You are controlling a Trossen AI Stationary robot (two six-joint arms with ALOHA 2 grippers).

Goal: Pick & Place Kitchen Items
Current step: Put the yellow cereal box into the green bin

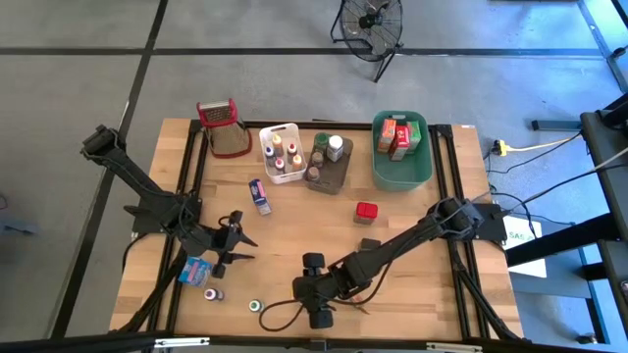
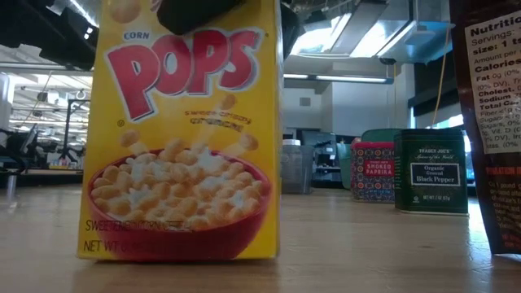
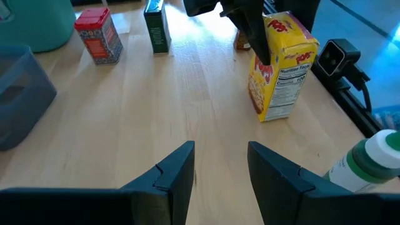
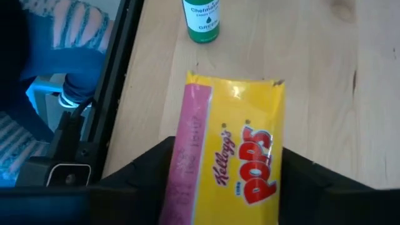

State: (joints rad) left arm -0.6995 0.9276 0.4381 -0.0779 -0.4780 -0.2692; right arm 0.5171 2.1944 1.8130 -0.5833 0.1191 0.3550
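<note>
At the table's near edge, the right gripper (image 4: 225, 165) has its fingers on either side of the upright yellow Corn Pops box (image 2: 183, 130). Left gripper (image 3: 220, 165), near-left, hangs parted and empty.

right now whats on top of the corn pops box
The right gripper sits over the top of the yellow Corn Pops box, one dark finger on each side of it. The box stands upright on the table. The low view shows only a dark part at its top edge; the contact itself is hidden.
</note>
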